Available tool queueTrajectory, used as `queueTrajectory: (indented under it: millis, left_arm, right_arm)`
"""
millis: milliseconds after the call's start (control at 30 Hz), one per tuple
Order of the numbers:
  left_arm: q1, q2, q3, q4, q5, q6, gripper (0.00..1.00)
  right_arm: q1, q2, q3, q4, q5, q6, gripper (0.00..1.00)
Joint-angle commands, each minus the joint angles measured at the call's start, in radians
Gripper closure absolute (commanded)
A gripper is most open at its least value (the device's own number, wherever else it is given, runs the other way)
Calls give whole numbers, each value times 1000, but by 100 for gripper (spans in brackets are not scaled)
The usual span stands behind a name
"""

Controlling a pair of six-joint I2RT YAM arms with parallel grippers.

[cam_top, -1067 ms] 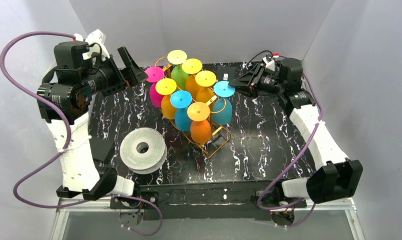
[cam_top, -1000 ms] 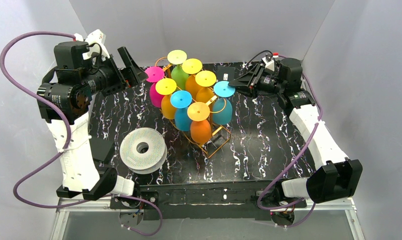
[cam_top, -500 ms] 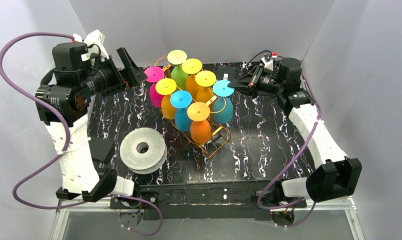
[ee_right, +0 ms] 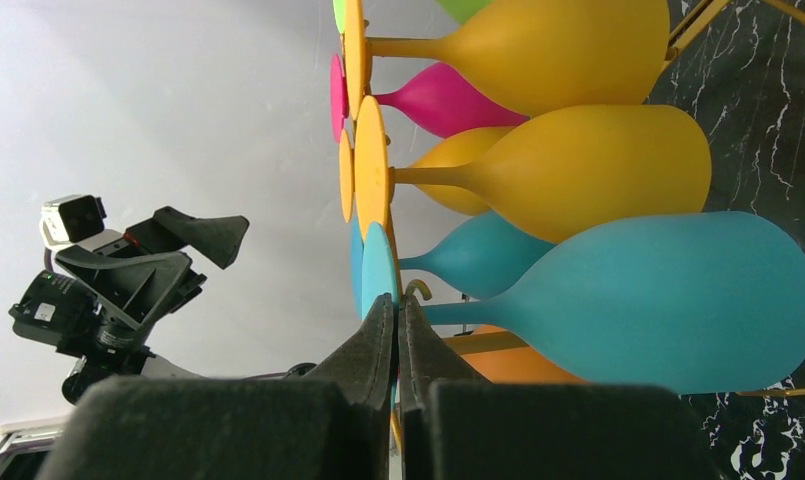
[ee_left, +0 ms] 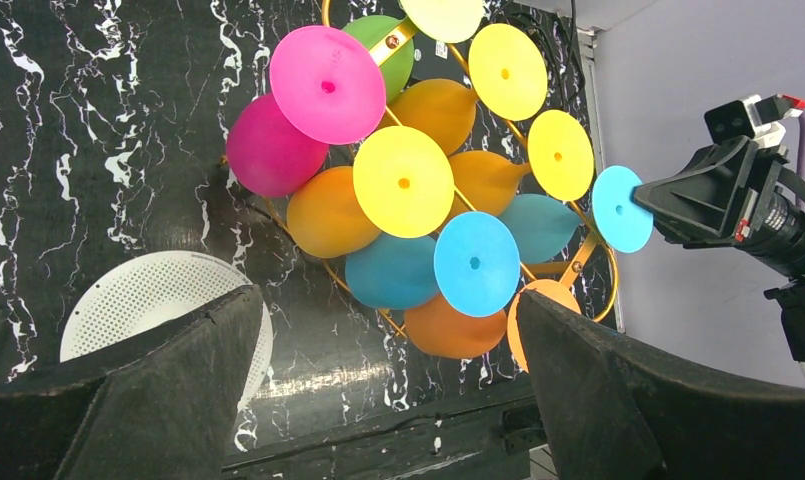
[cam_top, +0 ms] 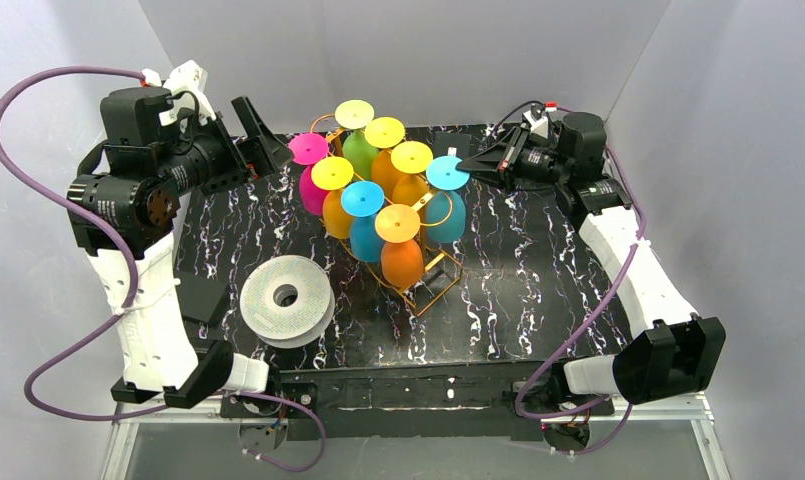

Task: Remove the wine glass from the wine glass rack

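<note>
The orange-gold wire rack [cam_top: 424,291] stands mid-table and holds several upside-down coloured wine glasses. My right gripper [cam_top: 465,166] is at the rack's right side, shut on the edge of the round foot of the teal wine glass [cam_top: 445,220]. In the right wrist view the fingertips [ee_right: 382,318] pinch that thin teal foot [ee_right: 378,262], and the teal bowl [ee_right: 668,300] hangs by its stem at a rack hook [ee_right: 415,288]. My left gripper [cam_top: 266,140] is open and empty, raised at the back left, clear of the pink glass [cam_top: 309,149]. It looks down on the rack [ee_left: 588,255].
A round white filament spool [cam_top: 286,298] lies on the black marbled table [cam_top: 538,270] left of the rack, near the front. Grey walls close in the back and both sides. The spool also shows in the left wrist view [ee_left: 148,300].
The right gripper's fingers have narrowed onto the teal glass's foot, and the foot has shifted slightly up and back. The left arm has drifted a little to the left.
</note>
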Motion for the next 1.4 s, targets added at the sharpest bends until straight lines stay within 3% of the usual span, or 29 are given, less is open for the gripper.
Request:
queueTrajectory:
  millis: [0, 967, 1367]
  left_arm:
    - [-5, -25, 1, 0, 11, 8, 0]
    - [-10, -53, -5, 1, 44, 7, 0]
    - [-22, -65, -27, 120, 202, -57, 0]
  right_arm:
    - [3, -13, 71, 53, -16, 6, 99]
    - [-62, -20, 100, 3, 10, 0, 99]
    - [-164, -88, 254, -331, 78, -50, 99]
